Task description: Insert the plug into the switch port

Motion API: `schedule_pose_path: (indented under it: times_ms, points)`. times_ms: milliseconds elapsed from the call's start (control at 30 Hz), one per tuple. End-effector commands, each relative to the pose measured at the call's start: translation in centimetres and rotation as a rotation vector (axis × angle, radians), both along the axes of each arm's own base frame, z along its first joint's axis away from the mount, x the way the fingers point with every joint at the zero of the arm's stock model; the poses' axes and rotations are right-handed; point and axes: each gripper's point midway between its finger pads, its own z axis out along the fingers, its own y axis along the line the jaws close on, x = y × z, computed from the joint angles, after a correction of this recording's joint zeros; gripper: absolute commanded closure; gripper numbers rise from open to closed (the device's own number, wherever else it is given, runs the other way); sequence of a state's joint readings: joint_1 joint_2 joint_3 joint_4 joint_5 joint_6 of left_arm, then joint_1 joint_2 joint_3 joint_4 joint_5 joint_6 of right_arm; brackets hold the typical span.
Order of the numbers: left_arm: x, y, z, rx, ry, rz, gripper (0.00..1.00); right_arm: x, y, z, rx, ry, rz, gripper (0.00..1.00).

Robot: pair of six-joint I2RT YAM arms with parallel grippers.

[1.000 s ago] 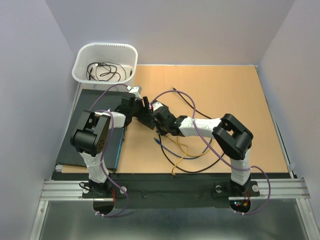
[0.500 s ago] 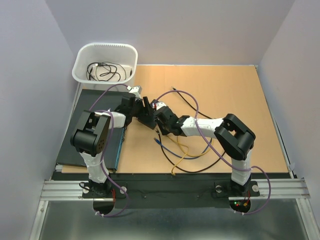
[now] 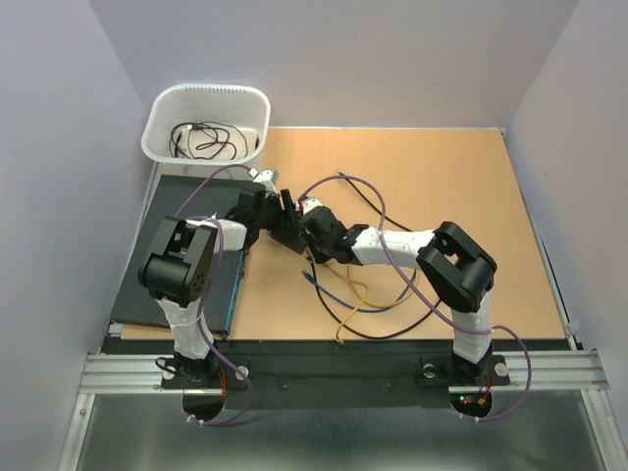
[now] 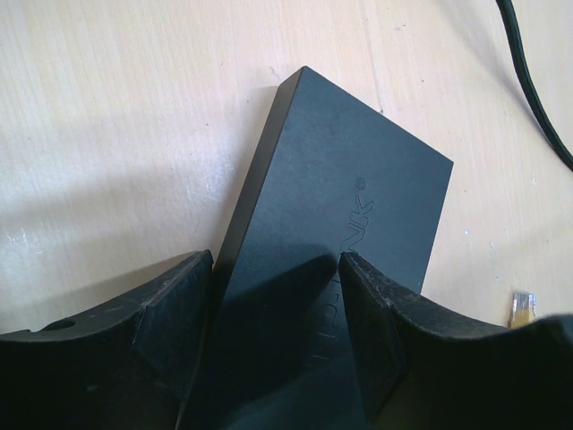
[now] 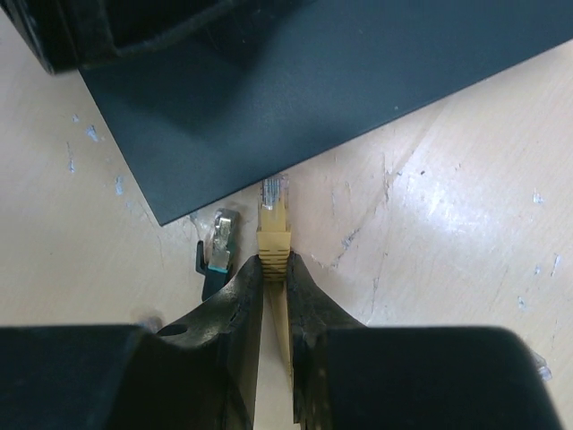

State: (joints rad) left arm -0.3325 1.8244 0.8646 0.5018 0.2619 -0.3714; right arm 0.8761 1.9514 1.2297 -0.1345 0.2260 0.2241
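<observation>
Yellow plastic plug [image 5: 272,224] is sitting pinched in my right end effector [image 5: 273,267], tip just touching the flat black switch box [image 4: 345,202]; my left end effector [image 4: 276,264] is clamping that box on the wooden table [image 4: 107,107].

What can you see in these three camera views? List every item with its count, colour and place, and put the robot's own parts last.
switch box: one, black, between the left gripper's fingers
yellow plug: one, yellow, pinched in the right gripper, tip near the box's edge
second plug: one, clear with blue-green boot, beside the yellow plug
loose cables: several, black, yellow, blue, on the table
bin: one, white, far left, holding black cables
mat: one, dark, left of the table
table: one, light wood, centre
left arm, right arm: two, black and white, near edge
grippers: two, black, meeting at the box
</observation>
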Motion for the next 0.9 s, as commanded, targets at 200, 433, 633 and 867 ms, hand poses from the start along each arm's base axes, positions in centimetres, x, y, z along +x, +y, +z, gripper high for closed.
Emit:
schedule_pose_path:
  times_ms: [200, 433, 633, 867]
  points:
    - [-2.1, -0.9, -2.7, 0.022, 0.101, -0.056, 0.30, 1.6, 1.6, 0.6, -0.010, -0.022, 0.047, 0.99]
    - [-2.5, -1.8, -2.9, 0.024, 0.097, -0.102, 0.30, 2.1, 1.5, 2.0, -0.055, -0.083, 0.137, 1.00]
    - [-2.7, -2.0, -2.9, 0.019, 0.096, -0.120, 0.30, 3.1, 1.7, 4.2, -0.016, -0.131, 0.206, 1.00]
    - [-3.2, -2.3, -2.7, 0.005, 0.101, -0.136, 0.30, 5.0, 2.0, 4.8, 0.025, -0.140, 0.200, 1.00]
